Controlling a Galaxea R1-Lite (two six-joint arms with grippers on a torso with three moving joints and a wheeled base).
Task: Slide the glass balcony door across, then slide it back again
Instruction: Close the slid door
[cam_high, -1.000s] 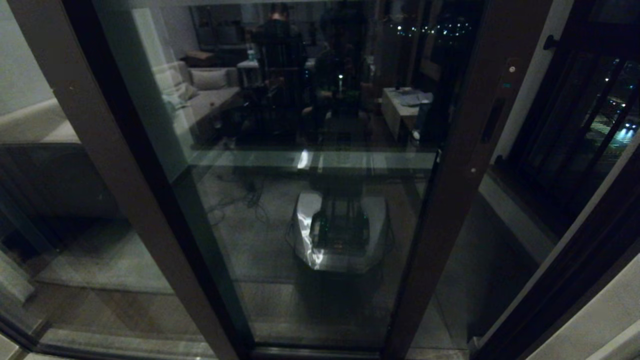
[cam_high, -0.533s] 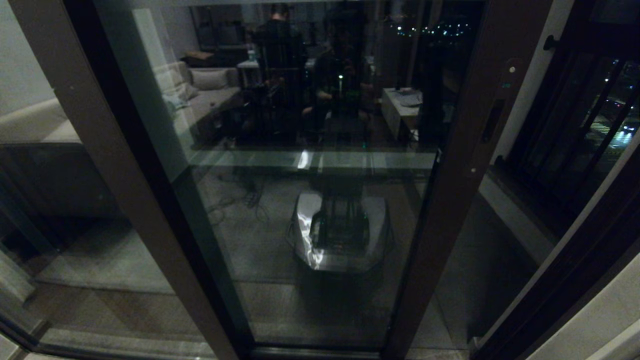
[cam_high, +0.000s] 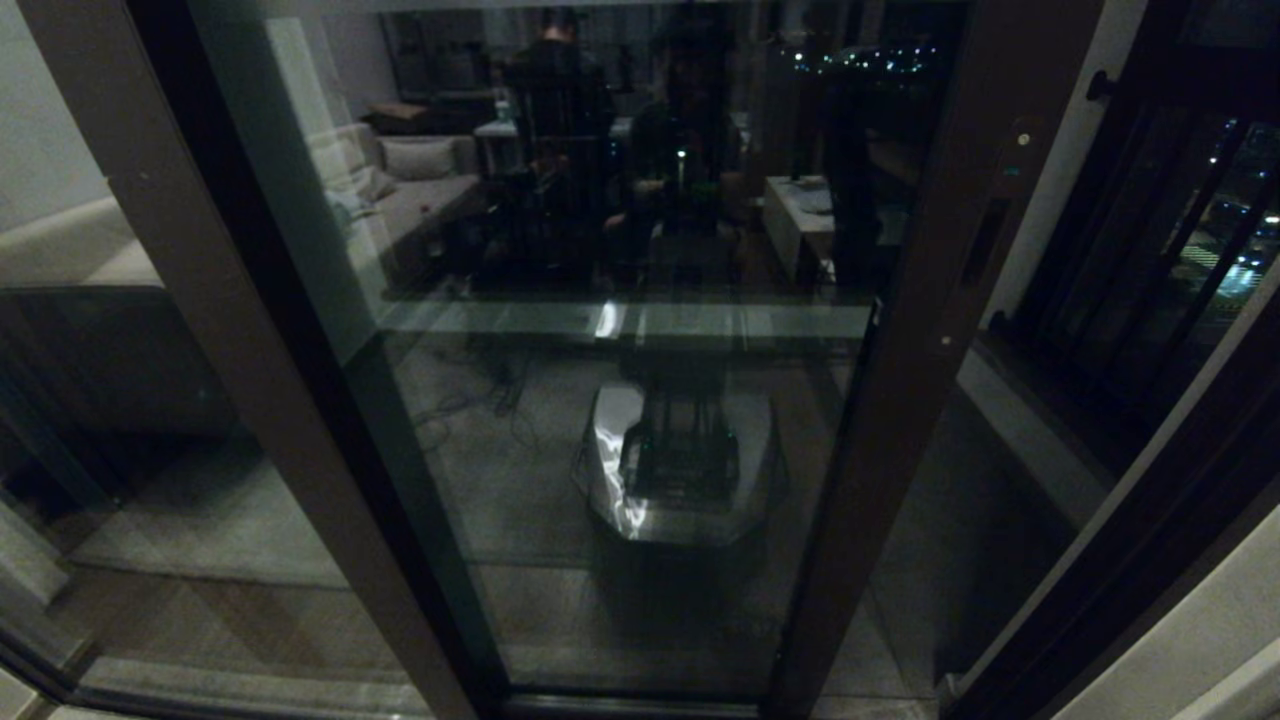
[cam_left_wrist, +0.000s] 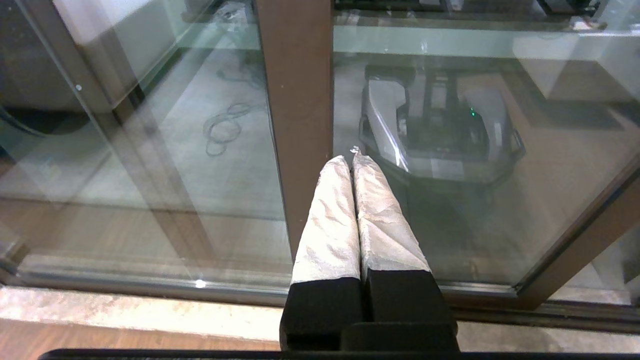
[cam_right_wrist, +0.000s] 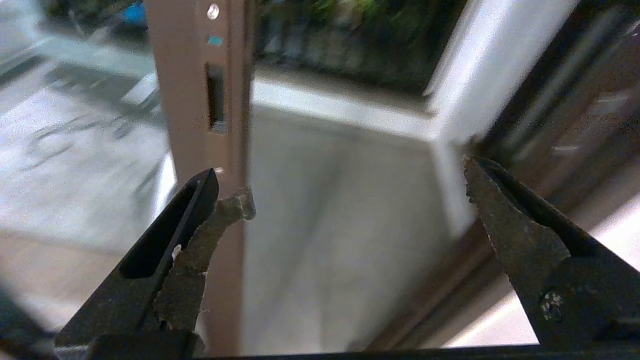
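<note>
The glass balcony door (cam_high: 640, 300) fills the head view, a tall pane in a dark brown frame. Its right stile (cam_high: 920, 330) carries a narrow slot handle (cam_high: 985, 240) and a small round lock (cam_high: 1020, 138). Neither gripper shows in the head view. In the right wrist view my right gripper (cam_right_wrist: 350, 185) stands open, one finger (cam_right_wrist: 220, 215) in front of the stile's edge just below the slot handle (cam_right_wrist: 216, 97). My left gripper (cam_left_wrist: 350, 159) is shut on nothing, its white-wrapped tips close to a plain, handle-less brown stile (cam_left_wrist: 297, 100).
An open gap right of the handled stile shows the balcony floor (cam_high: 960, 520). It ends at a dark door jamb (cam_high: 1150, 520). A floor track and stone sill (cam_left_wrist: 150, 300) run below the glass. My own base is reflected in the pane (cam_high: 680, 460).
The handled stile has not moved; only some dark reflections in the glass have shifted.
</note>
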